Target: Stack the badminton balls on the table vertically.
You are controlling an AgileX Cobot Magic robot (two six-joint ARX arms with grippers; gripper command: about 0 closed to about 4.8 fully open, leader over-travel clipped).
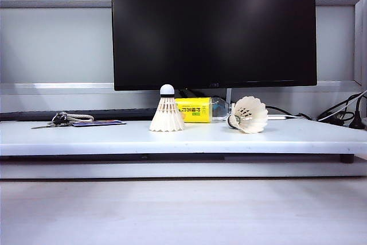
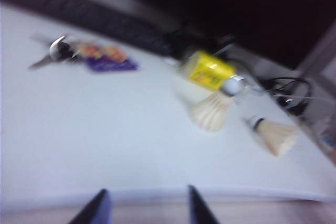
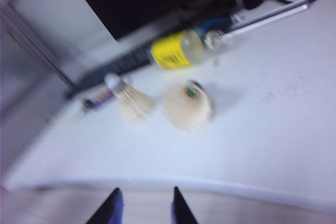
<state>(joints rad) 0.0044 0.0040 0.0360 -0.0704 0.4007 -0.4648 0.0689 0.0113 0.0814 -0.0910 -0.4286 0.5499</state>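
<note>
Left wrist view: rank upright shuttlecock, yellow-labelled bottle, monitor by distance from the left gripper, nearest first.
Left gripper is open, back at the table's near edge.
1. Upright shuttlecock: mid-table, toward the robot's right.
2. Yellow-labelled bottle: lying just behind it.
3. Monitor: at the back.

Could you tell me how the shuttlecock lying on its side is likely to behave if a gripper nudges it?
The lying shuttlecock rests on its round feather skirt, so it would probably roll in a curve around its cork tip. It looks very light and would likely skid. The thin feathers seem easily crushed.
</note>
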